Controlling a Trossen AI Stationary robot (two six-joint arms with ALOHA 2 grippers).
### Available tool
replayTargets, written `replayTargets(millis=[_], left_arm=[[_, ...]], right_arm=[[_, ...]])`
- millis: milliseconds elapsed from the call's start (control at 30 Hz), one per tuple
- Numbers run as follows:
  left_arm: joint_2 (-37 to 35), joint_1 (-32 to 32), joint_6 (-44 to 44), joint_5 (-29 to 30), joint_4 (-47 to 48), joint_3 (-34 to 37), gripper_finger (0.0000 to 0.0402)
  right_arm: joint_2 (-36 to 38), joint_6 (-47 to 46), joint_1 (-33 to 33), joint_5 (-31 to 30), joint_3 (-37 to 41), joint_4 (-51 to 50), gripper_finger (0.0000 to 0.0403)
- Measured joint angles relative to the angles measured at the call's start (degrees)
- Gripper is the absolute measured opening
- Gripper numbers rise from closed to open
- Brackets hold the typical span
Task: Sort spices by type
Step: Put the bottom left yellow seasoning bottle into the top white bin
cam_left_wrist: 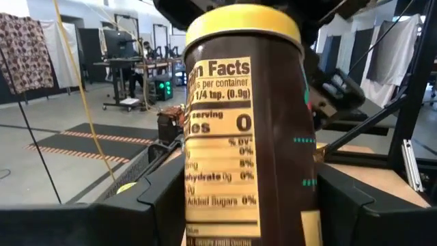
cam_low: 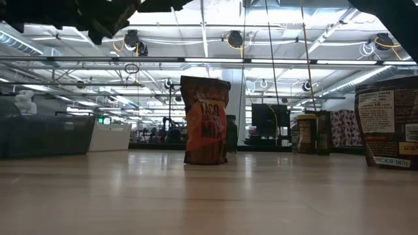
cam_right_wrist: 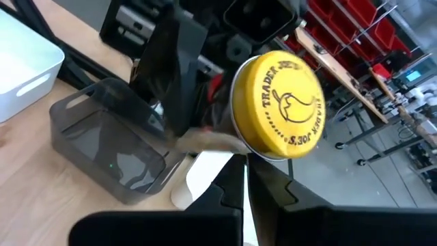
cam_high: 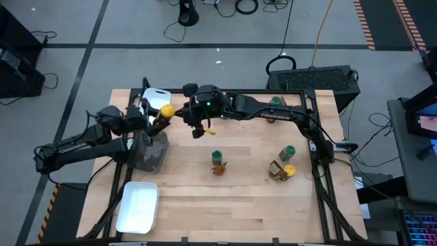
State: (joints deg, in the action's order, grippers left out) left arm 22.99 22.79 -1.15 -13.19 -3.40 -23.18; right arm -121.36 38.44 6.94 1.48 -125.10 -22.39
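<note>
A brown spice jar with a yellow lid (cam_high: 166,111) (cam_left_wrist: 243,27) is up in the air over the far end of the dark grey tray (cam_high: 150,152). My left gripper (cam_high: 157,123) (cam_left_wrist: 252,205) is shut on it. My right gripper (cam_high: 181,114) (cam_right_wrist: 244,183) reaches in from the table's right, shut, with its tips just beside the jar's lid (cam_right_wrist: 280,106). Other spices stand on the table: a green-lidded jar (cam_high: 217,156) by a packet (cam_high: 220,168) (cam_low: 206,121), and a second group (cam_high: 283,164) at the right. My left gripper pinches the jar's body (cam_left_wrist: 205,178) between its two fingers (cam_left_wrist: 160,201), one on each side, below the lid. The fingers come in level from the table's left. The jar stands upright in the hold, lifted clear of the tray. I cannot tell whether my right gripper touches the lid.
A white tray (cam_high: 138,205) lies at the near left and another (cam_high: 157,96) at the far left, behind the arms. A green-lidded jar (cam_high: 275,101) stands at the far right. Bare wood lies along the near edge.
</note>
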Motion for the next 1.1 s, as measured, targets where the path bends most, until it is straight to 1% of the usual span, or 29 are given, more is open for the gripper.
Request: replayTargets(millis=[433,600,667,733,767,833,900,1000,1067,1100], left_arm=[[5.31,0.02,0.02,0.00,0.03,0.00,0.0233],[6.09,0.02,0.04,0.00,-0.42,0.00,0.0233],[6.06,0.02,0.18,0.09,-0.42,0.00,0.0233],[5.85,0.02,0.44,1.08,-0.21,-0.13,0.0233],[5.62,0.02,0.49,2.34,0.12,-0.34,0.0233],[5.13,0.02,0.68,6.45,0.05,-0.72,0.0233],[4.57,0.18,2.16,12.07,1.78,-1.51,0.0233],[4.53,0.96,3.37,22.02,3.87,-2.14,0.0233],[5.06,1.85,3.77,27.51,3.92,-2.05,0.0233],[5.43,2.43,4.13,30.24,3.78,-2.05,0.0233]], right_arm=[[-0.02,0.23,0.01,0.33,0.00,2.94,0.0000],[-0.02,0.44,0.02,0.21,0.00,2.81,0.0000],[-0.02,0.87,0.02,-1.83,0.00,2.23,0.0000],[0.23,1.55,0.02,-5.69,0.00,1.03,0.0000],[0.73,1.62,0.17,-6.76,0.02,-0.65,0.0000],[1.53,0.80,0.89,-6.85,0.01,-2.74,0.0000],[3.32,-1.71,2.06,-4.53,-0.02,-7.72,0.0000],[4.34,-5.79,4.12,-0.36,0.15,-14.43,0.0000],[5.02,-7.95,5.07,0.35,2.28,-17.77,0.0000],[5.03,-8.49,5.31,0.31,3.57,-17.51,0.0000]])
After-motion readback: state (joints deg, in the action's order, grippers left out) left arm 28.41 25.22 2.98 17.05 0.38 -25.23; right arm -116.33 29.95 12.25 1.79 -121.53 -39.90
